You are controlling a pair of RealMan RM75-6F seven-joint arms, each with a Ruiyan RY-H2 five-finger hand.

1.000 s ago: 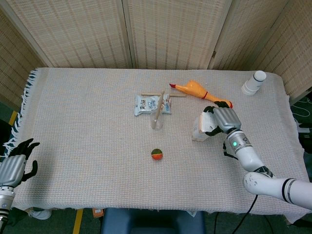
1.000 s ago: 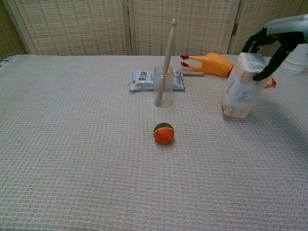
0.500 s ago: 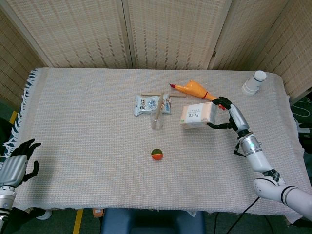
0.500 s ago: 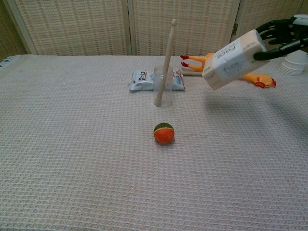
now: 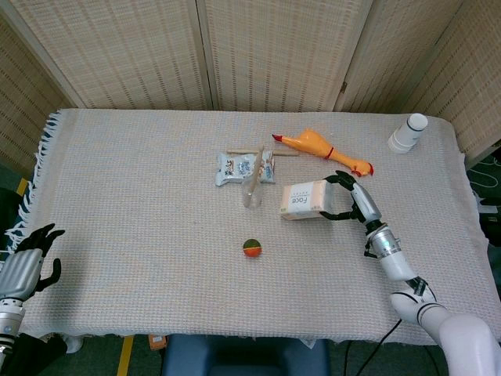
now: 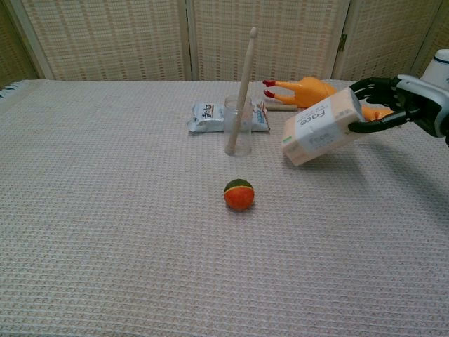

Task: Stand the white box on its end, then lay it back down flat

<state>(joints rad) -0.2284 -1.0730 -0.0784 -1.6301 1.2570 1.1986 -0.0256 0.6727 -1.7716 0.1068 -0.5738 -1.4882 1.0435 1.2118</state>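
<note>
The white box (image 5: 304,200) (image 6: 320,128), printed "Face", lies nearly flat at centre right of the table, its right end tilted a little higher. My right hand (image 5: 351,200) (image 6: 393,105) grips that right end with fingers behind it and thumb in front of it. Whether the box touches the cloth I cannot tell. My left hand (image 5: 27,262) hangs off the table's near left edge, fingers spread and holding nothing; it does not show in the chest view.
A clear cup with a wooden stick (image 5: 252,188) (image 6: 238,130) stands left of the box, a snack packet (image 5: 244,168) behind it. An orange rubber chicken (image 5: 317,146) lies beyond the box. A small orange-green ball (image 5: 252,247) (image 6: 239,194) sits near front. White cups (image 5: 408,132) stand far right.
The box went from standing on end to tipped over sideways, then came down and leftward towards the cloth, still in my right hand. The left hand stayed put.
</note>
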